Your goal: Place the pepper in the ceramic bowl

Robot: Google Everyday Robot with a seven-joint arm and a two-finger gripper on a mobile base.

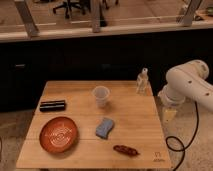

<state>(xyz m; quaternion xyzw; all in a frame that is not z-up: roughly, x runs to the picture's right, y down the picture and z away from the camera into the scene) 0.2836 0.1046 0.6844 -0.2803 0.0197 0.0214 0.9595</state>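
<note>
pepper [126, 149] on table [135, 112] front | ceramic bowl [59, 134] well left | claw [170, 115] seemingly past right edge, openness unclear

I see a wooden desk [135, 112] carrying six things. The ceramic bowl [59, 134] sits front left. The pepper [126, 150] lies flat near the front edge, well apart from it. A blue sponge [104, 128] lies mid-desk, with a plastic cup [101, 96] upright behind it. A black bar [52, 105] lies at the left, and a clear bottle [143, 82] stands back right. The gripper [170, 115] hangs just off the right edge.
</note>
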